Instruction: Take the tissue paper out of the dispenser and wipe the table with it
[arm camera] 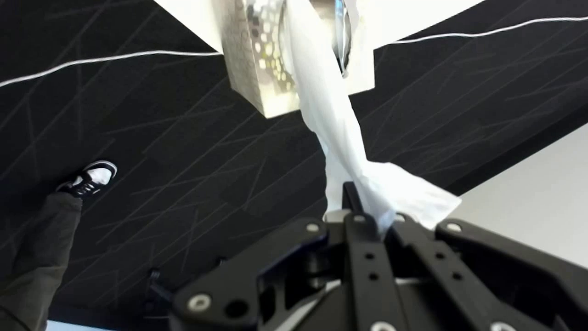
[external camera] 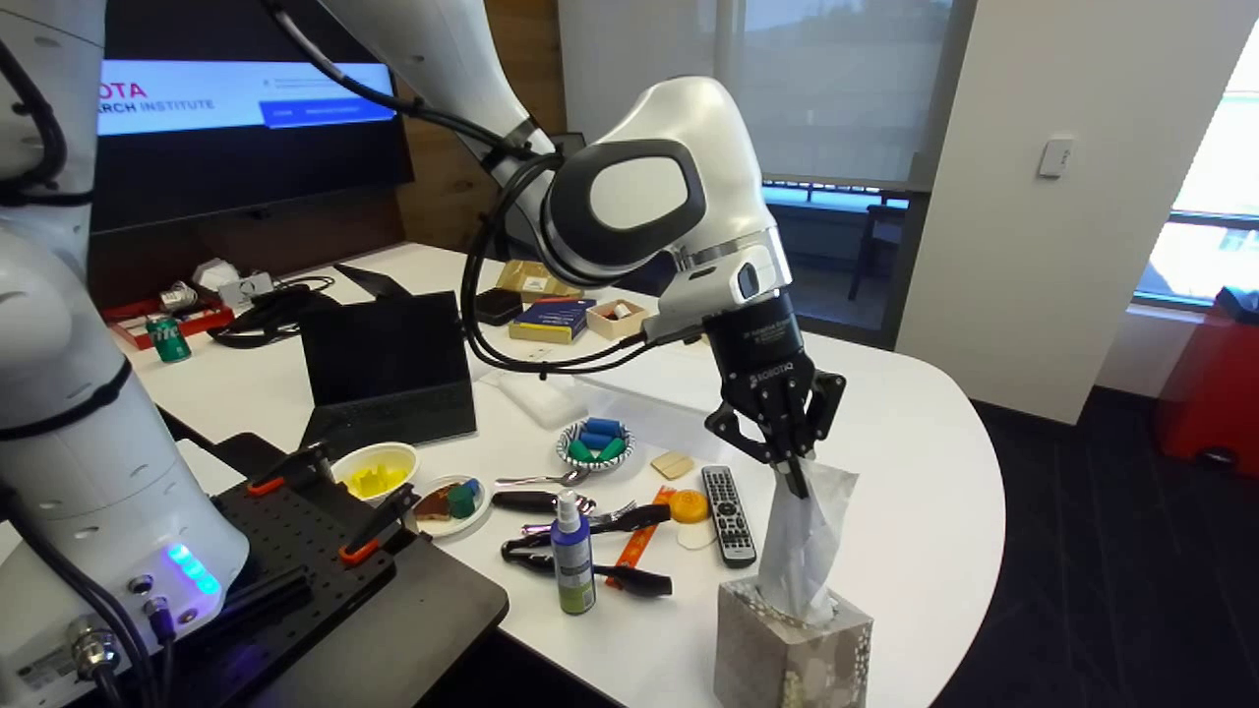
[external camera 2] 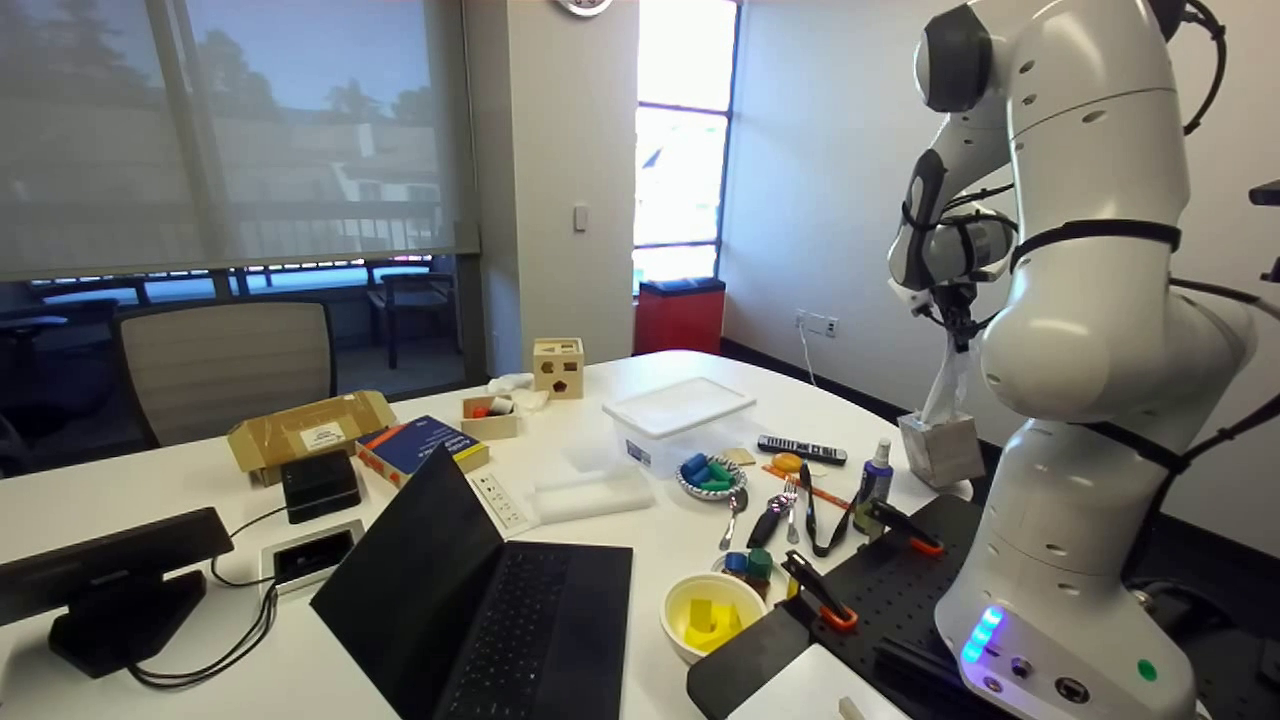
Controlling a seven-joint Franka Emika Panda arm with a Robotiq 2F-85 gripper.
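Plainly, the black jaws are closed together, pinching the thin, crumpled white tissue paper [external camera: 799, 551] near its upper end. From there it hangs down into the top of the grey, patterned, cube-shaped dispenser [external camera: 787, 659], which hangs tilted above the smooth white surface [external camera: 915, 442], near the rounded edge. A long grey remote control [external camera: 728, 516] with dark buttons lies near the dispenser.

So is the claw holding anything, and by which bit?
Yes, the claw has the white tissue paper pinched near its upper end; its lower part goes down into the dispenser.
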